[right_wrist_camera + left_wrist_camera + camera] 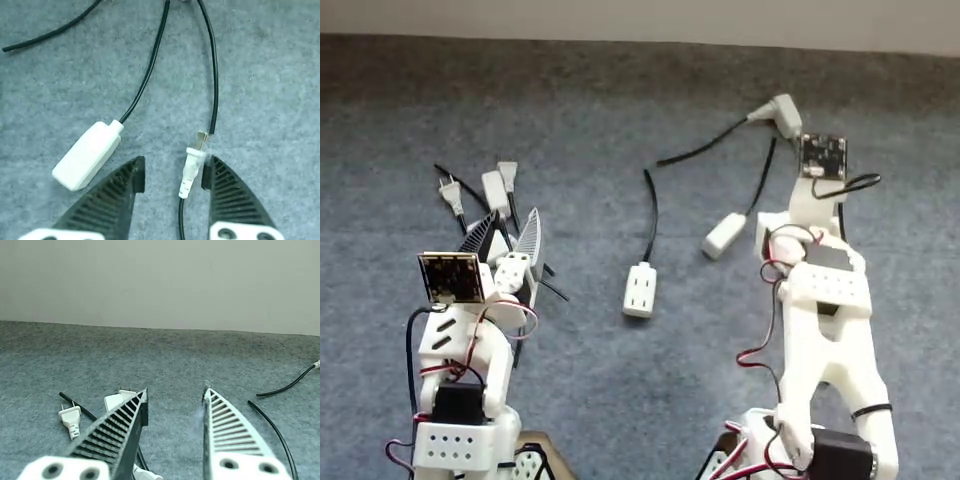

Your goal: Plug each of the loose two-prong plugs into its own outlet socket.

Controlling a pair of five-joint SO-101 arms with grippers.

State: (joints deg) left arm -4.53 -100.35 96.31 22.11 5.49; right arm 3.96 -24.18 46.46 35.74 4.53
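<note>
While the right gripper had its jaws open, a two-prong plug lay between them on the carpet, close against one jaw. White outlet block sat just beside the other jaw. Left gripper was open too, gripping nothing; loose plugs lay near it, off to one side.

White block partly hidden behind left pincer.
</note>
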